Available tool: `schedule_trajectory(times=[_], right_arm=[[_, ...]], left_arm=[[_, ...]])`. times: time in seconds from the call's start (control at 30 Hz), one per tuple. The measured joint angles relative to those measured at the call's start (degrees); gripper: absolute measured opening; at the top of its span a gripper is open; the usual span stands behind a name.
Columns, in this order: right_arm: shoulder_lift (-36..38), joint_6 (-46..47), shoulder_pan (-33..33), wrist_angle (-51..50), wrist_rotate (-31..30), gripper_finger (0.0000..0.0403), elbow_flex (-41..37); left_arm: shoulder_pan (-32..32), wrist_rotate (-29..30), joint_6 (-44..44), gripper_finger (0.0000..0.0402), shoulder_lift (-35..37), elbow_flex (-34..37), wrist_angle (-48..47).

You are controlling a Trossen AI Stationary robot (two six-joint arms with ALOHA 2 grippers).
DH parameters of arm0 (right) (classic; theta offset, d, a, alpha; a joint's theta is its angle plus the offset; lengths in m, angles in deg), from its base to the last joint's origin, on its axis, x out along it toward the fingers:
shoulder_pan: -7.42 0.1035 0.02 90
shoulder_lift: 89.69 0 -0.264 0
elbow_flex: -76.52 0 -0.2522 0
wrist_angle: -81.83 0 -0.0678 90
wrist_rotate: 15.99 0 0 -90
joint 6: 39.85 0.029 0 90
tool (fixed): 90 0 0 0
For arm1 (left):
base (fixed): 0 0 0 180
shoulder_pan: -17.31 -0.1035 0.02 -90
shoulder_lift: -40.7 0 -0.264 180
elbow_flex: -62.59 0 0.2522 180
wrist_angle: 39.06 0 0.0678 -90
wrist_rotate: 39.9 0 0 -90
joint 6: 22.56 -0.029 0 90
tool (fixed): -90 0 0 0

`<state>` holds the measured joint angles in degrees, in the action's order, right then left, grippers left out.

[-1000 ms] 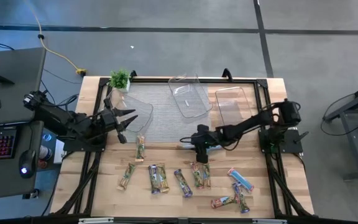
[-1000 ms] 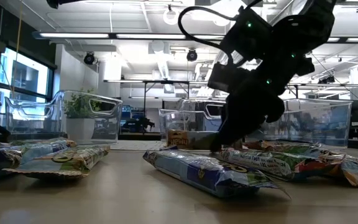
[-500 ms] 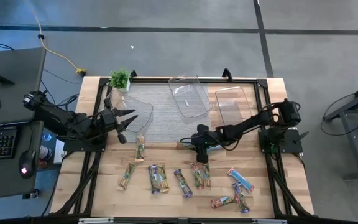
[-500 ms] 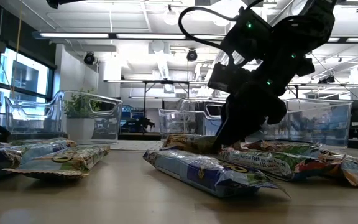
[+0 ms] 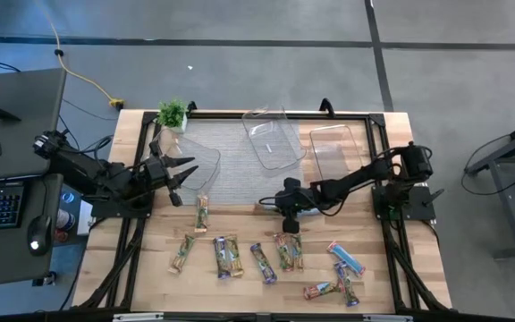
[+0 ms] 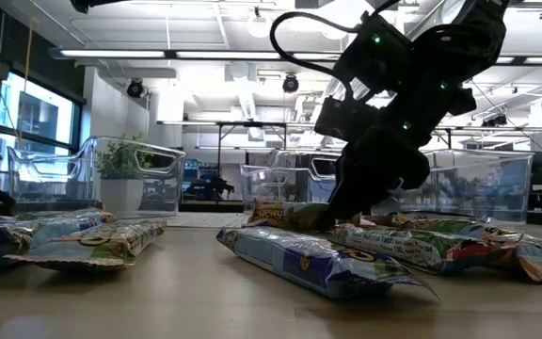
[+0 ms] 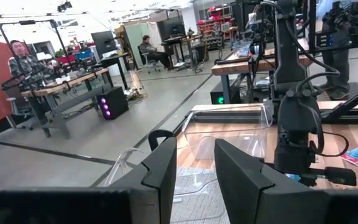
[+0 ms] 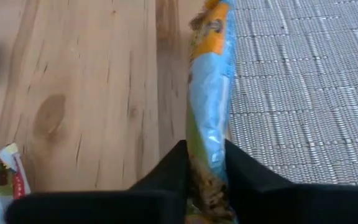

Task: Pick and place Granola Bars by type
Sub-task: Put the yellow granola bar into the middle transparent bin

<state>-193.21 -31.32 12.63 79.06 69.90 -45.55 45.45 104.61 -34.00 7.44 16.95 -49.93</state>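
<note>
One light-blue, green and orange wrapped granola bar (image 8: 209, 124) is pinched edge-on in the right gripper (image 5: 286, 205) jaws, just above the wooden surface (image 5: 240, 228) near the grey mat (lifting should be kept level). The left gripper (image 5: 179, 172) is held parted, idle.

Your right gripper (image 8: 205, 180) hides the held bar's (image 8: 209, 93) lower end. High view: wrapper print too small to read.

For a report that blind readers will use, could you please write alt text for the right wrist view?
The right gripper is closed on one end of a granola bar with a light blue, green and orange wrapper, which extends away from the camera. The bar lies along the border between the bare wooden table and a grey woven mat.
</note>
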Motion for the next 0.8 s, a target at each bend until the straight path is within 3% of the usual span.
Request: schedule_trajectory(times=[0.07,0.27,0.47,0.57,0.67,0.8], right_arm=[[-0.02,0.00,0.04,0.49,-0.67,0.0025,-0.04],[3.63,-1.67,-0.33,7.35,-3.30,0.0037,-0.04],[12.67,-11.68,-5.00,7.34,-24.28,0.0049,2.99],[16.43,-18.67,-10.22,7.29,-29.66,0.0034,4.87],[17.40,-20.95,-17.47,4.85,-25.57,0.0025,6.57],[14.87,-16.78,-27.16,2.21,-8.02,0.0035,9.55]], left_arm=[[0.00,0.00,0.00,0.0103,0.00,0.00,0.00],[0.00,0.00,-0.04,0.0103,0.01,0.00,0.02],[0.00,0.00,-0.07,0.0103,0.02,0.02,0.13],[0.00,0.03,-0.07,0.0103,0.02,0.02,0.30],[0.00,0.04,0.05,0.0103,0.02,0.02,0.29],[0.00,0.10,0.13,0.0103,0.02,0.02,0.28]])
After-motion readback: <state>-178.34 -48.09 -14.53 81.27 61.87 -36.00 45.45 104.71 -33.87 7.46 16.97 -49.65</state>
